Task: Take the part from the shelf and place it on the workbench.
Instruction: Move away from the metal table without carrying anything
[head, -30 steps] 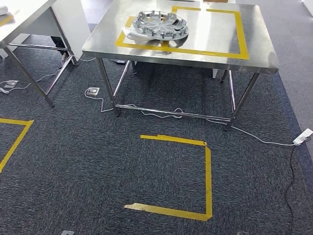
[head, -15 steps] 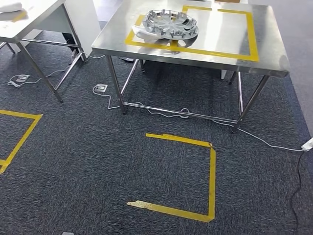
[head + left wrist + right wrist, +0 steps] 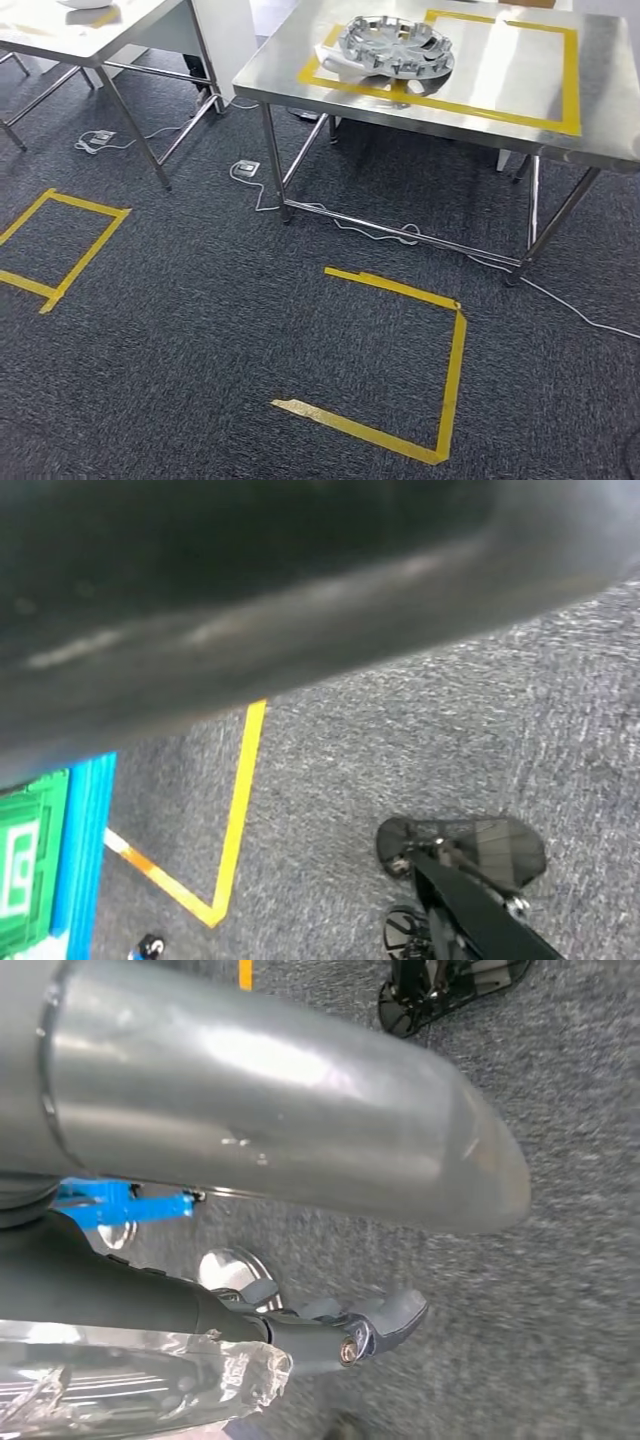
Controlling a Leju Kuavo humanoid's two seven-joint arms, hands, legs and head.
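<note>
Head view: round silver wheel-cover part with notched rim (image 3: 396,47) lies flat on stainless-steel tabletop (image 3: 498,75), toward its near left corner. Part sits over the near left corner of a yellow tape rectangle (image 3: 571,75) marked on the tabletop; its rim overlaps the tape line along the near edge. White crumpled sheet (image 3: 330,64) pokes out from under the part on the side toward the tabletop's left edge, touching it

Second steel tabletop (image 3: 68,35) stands well apart to the left, with a white object (image 3: 84,3) at its far edge, cut off by the frame. Dark grey carpet floor (image 3: 189,330) carries two yellow tape squares: one (image 3: 451,370) in front of the part's table, one (image 3: 72,245) in front of the second table. White cables (image 3: 362,230) trail under the first table; a floor socket box (image 3: 245,170) lies near its near left leg

Right wrist view: right robot hand (image 3: 249,1310) has its thick grey thumb (image 3: 287,1110) and dark fingers (image 3: 392,1317) lying apart, carpet visible between them, nothing held. Crinkled clear film (image 3: 151,1385) covers the part of the hand nearest the camera

Left wrist view: left robot hand (image 3: 264,610) is a dark blurred bulk close to the lens; cannot tell how its fingers lie. Beyond it, carpet with a yellow tape corner (image 3: 226,880) and a green and blue crate (image 3: 45,870) at the frame edge
</note>
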